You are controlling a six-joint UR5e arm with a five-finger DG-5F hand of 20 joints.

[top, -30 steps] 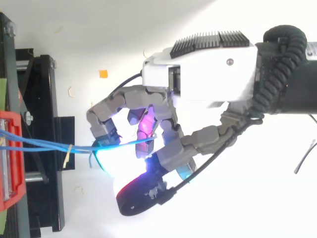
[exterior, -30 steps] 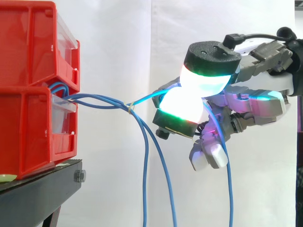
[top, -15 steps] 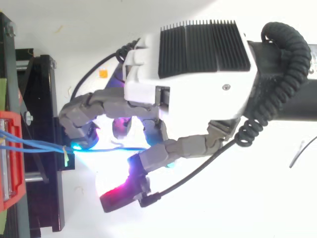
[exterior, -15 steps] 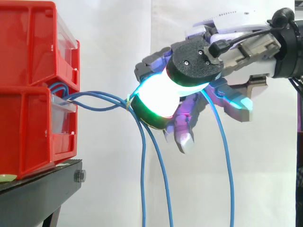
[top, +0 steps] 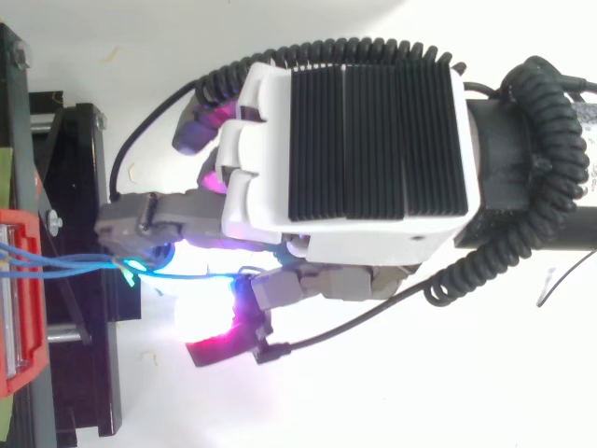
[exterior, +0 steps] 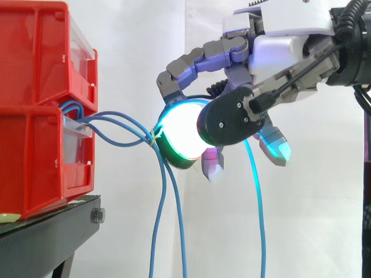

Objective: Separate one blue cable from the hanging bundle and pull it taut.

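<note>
Far left, the red bins [exterior: 35,116] sit on the black stand [exterior: 52,226], and the bundle [exterior: 145,134] spills from the lower bin's front to a yellow tie [exterior: 153,137]. Right at that tie my hand [exterior: 272,46] is curled round one blue cable [exterior: 260,214], with a glowing pad just beside the knot. The strand's tail drops slack below the palm. I'd call it separated but not taut. Next I'd draw back rightward, away from the bins, with a firm clasp.
</note>
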